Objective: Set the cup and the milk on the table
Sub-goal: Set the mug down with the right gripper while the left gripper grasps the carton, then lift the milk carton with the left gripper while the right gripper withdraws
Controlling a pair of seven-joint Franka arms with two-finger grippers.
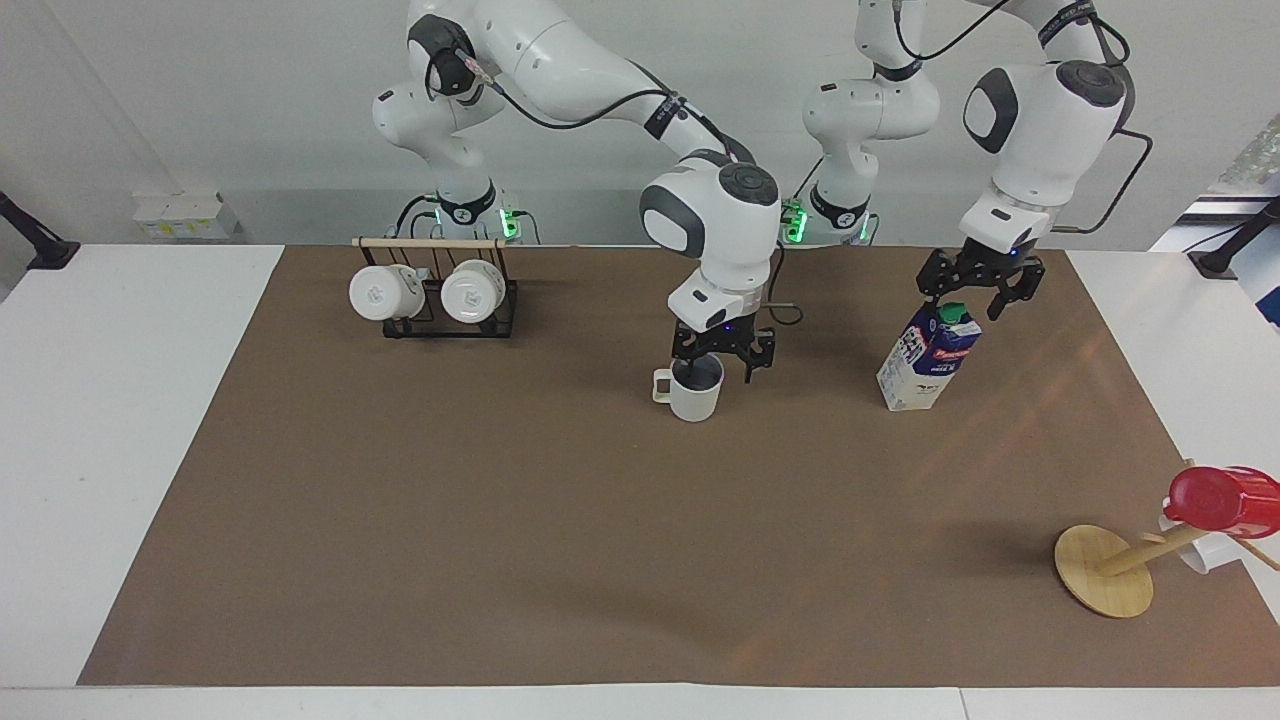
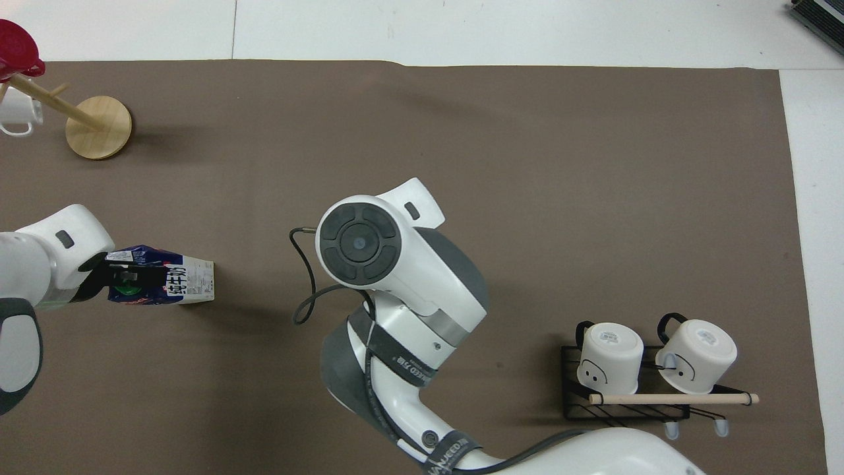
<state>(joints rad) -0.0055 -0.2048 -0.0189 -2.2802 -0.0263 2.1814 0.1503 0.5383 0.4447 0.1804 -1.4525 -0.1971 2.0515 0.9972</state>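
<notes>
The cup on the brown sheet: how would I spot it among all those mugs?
Start at the brown sheet on the table and find its middle, toward the robots. The cup stands upright there, under the right gripper, with the milk beside it. Unlike the two white mugs hanging on a rack, it is off-white with a greyish inside.

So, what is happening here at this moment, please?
Two robot arms work at a table covered by a brown sheet. The right gripper is open just above the off-white cup, which stands upright on the sheet. The left gripper is open around the top of the milk carton, which stands toward the left arm's end. Neither thing is gripped. Two white mugs hang on a rack, untouched.
</notes>
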